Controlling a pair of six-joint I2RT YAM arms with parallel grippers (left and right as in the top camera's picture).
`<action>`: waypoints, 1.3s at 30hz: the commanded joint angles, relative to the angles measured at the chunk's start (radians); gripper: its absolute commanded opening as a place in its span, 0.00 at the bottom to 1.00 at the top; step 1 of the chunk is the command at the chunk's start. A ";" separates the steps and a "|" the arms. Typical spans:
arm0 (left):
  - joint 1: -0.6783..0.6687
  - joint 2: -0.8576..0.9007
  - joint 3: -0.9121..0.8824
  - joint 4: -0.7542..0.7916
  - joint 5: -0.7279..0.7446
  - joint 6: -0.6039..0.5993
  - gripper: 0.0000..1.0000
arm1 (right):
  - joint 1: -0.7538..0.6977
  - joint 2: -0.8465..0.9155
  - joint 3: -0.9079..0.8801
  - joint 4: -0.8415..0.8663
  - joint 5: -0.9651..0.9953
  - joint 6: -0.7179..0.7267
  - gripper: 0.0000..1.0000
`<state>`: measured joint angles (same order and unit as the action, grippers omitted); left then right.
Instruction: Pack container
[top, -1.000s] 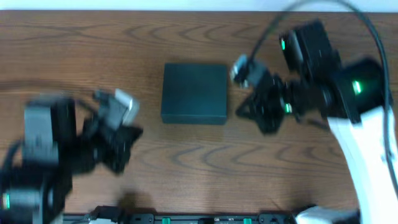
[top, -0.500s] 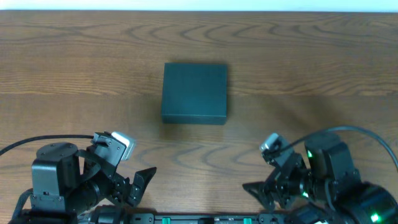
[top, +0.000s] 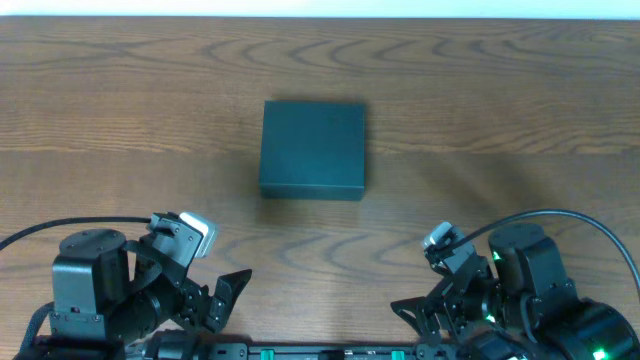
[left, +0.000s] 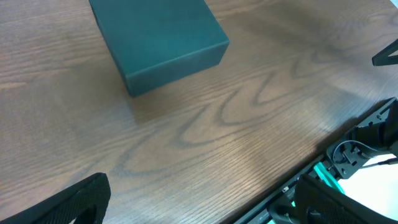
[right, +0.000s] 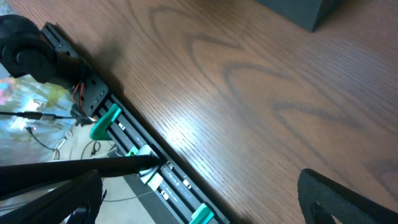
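The container (top: 313, 150) is a matte dark teal, roughly square box lying with its lid closed in the middle of the wooden table. In the left wrist view the container (left: 158, 37) sits at the top left, far from my fingers. Only a corner of the container (right: 305, 9) shows in the right wrist view. My left gripper (top: 226, 300) hovers at the table's near left edge, open, with nothing between its fingers (left: 68, 202). At the near right edge my right gripper (top: 415, 320) is also open and empty, its fingers (right: 348, 199) wide apart.
A black mounting rail (right: 124, 143) with green clips runs along the table's front edge under both grippers. Cables (top: 560, 220) loop over the right arm. Bare wood table (top: 480, 120) surrounds the box.
Both arms have pulled back from beside the box to the table's near edge, then almost stopped. The box has stayed where it was.
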<state>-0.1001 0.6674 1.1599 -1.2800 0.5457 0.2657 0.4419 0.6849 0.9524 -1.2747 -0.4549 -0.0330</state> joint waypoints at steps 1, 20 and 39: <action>-0.001 0.000 -0.004 -0.002 -0.004 0.000 0.95 | 0.005 -0.006 -0.006 0.000 0.000 0.013 0.99; 0.080 -0.139 -0.132 0.188 -0.208 0.002 0.96 | 0.005 -0.006 -0.006 0.000 0.000 0.013 0.99; 0.236 -0.569 -0.809 0.628 -0.450 -0.474 0.95 | 0.005 -0.006 -0.006 0.000 0.000 0.013 0.99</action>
<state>0.1295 0.1421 0.4000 -0.6731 0.1341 -0.1421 0.4419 0.6849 0.9485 -1.2747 -0.4538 -0.0322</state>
